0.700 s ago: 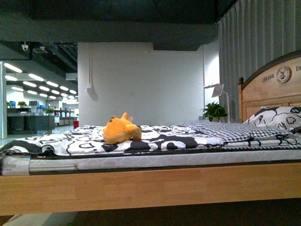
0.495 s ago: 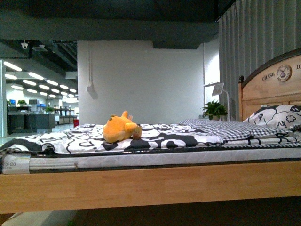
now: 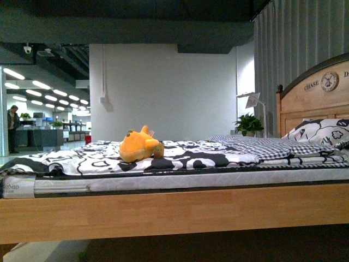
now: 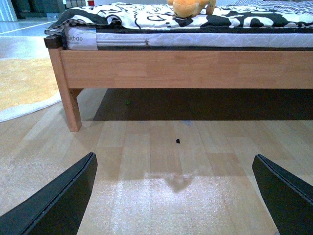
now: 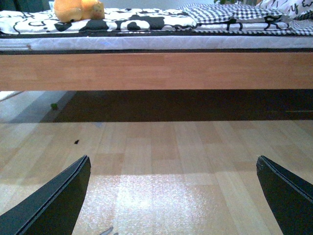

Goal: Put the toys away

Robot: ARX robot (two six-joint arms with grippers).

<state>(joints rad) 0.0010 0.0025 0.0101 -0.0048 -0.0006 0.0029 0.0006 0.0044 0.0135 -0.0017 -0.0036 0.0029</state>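
Orange plush toy (image 3: 140, 146) on the bed; left gripper (image 4: 174, 161) and right gripper (image 5: 173, 161) both spread wide, empty.
Toy lies on the black-and-white duvet (image 3: 82, 162), left of centre in the front frame, well apart from the patterned pillow (image 3: 324, 132) at the right edge by the headboard (image 3: 316, 98). Both grippers hang over the wood floor (image 4: 156, 142), in front of the bed frame (image 3: 180, 210).

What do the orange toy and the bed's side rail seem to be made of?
The orange toy looks like soft plush fabric: fuzzy, matte, rounded. The side rail looks like light wood, smooth with a satin sheen; faint grain shows, but solid wood or veneer cannot be told.
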